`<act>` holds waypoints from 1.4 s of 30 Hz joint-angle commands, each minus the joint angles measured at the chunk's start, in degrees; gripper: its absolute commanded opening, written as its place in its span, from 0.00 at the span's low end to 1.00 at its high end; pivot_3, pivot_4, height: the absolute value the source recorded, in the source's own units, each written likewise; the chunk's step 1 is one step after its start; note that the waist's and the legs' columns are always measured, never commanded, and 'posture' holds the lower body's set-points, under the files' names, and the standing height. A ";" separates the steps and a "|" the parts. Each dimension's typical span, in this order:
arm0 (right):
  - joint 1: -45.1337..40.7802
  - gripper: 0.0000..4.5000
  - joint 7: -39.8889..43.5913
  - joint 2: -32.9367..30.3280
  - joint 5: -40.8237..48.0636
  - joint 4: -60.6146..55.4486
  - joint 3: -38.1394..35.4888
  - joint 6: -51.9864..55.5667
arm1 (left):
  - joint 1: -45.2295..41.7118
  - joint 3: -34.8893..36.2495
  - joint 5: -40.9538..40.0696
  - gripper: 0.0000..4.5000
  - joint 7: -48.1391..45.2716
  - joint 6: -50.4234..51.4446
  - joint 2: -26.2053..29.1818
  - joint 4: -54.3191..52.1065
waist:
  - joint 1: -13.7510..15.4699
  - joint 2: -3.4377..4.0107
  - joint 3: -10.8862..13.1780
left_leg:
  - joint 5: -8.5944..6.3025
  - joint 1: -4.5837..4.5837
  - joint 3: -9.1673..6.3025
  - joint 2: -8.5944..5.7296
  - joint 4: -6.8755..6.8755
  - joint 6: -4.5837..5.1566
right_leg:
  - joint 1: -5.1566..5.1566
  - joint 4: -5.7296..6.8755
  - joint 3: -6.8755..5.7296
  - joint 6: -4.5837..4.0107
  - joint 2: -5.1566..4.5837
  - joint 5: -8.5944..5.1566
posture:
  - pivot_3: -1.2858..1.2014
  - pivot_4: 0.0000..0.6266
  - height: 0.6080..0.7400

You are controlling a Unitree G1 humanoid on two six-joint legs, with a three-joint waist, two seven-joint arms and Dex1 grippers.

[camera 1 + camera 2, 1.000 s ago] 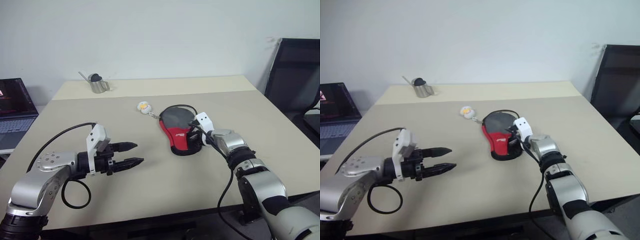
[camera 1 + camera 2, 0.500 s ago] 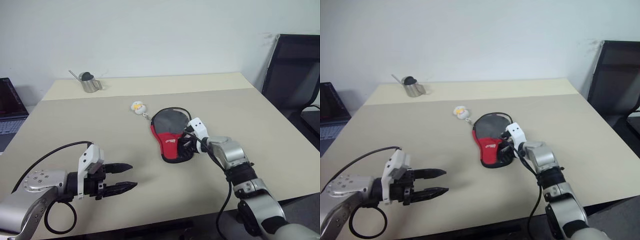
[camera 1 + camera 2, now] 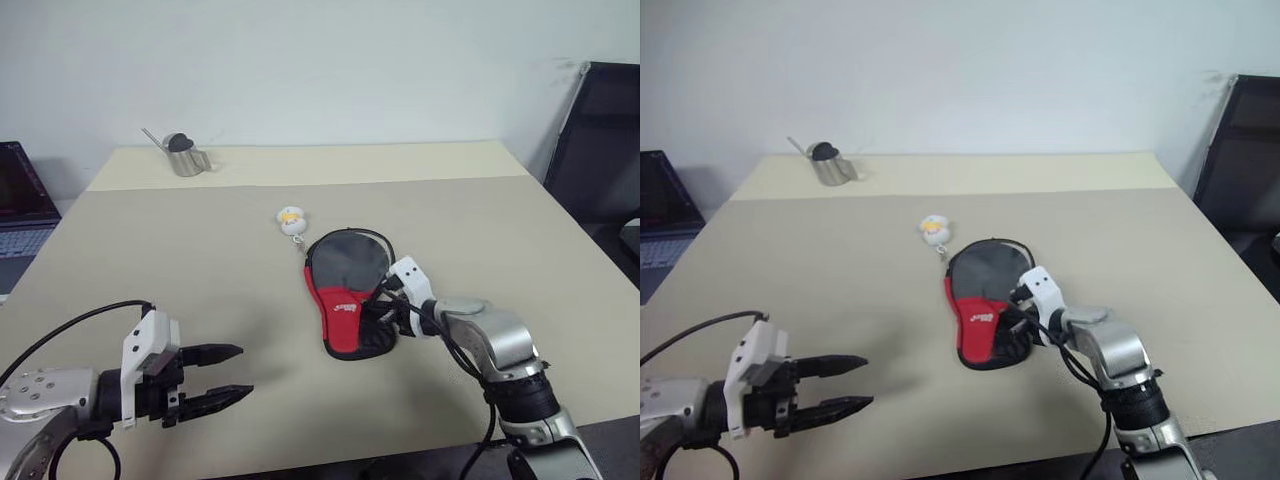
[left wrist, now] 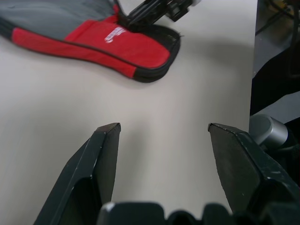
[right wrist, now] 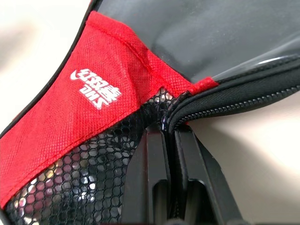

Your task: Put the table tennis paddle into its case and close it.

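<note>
Now the case (image 3: 345, 292) lies near the middle of the table (image 3: 180, 250), its inside hidden. Right gripper (image 3: 382, 312) is pinched together at its zipper edge; left gripper (image 3: 228, 375) stands apart, well away.

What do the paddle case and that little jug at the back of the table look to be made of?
The paddle-shaped black and red case: soft woven fabric on the red panel, going by its visible weave and stitching; open black mesh pocket; smooth grey face, likely coated fabric; toothed zipper at the edge. The small silver jug: probably brushed metal, judging by its dull grey sheen.
</note>
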 commanded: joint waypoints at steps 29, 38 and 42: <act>16.66 0.01 -7.17 -4.52 16.89 -25.45 -3.88 22.73 | -7.55 -6.28 -2.05 0.72 -5.01 -0.57 2.49 1.48 | 1.86 0.00 -0.05 | -0.01 0.08 -0.09 -0.13 0.39 0.01 | 0.03 0.63 -0.08 -0.08 0.01 -0.12 | 0.52 0.24 1.00; 17.67 0.01 -9.67 -2.74 18.90 -28.20 -5.94 25.93 | -9.76 -8.41 -1.17 0.72 -6.00 -1.68 2.39 3.48 | 2.22 0.01 -0.04 | -0.03 0.09 -0.14 -0.13 1.06 0.03 | 0.13 1.04 -0.09 0.20 0.04 -0.29 | 0.52 0.24 1.00; 17.10 0.01 -10.63 -2.12 18.73 -27.22 -5.85 25.59 | -10.30 -9.04 -0.93 0.72 -5.90 -2.10 2.25 3.97 | 2.21 0.01 -0.04 | -0.03 0.18 -0.16 -0.13 1.10 0.04 | 0.26 1.04 -0.10 0.21 0.04 -0.30 | 0.52 0.24 1.00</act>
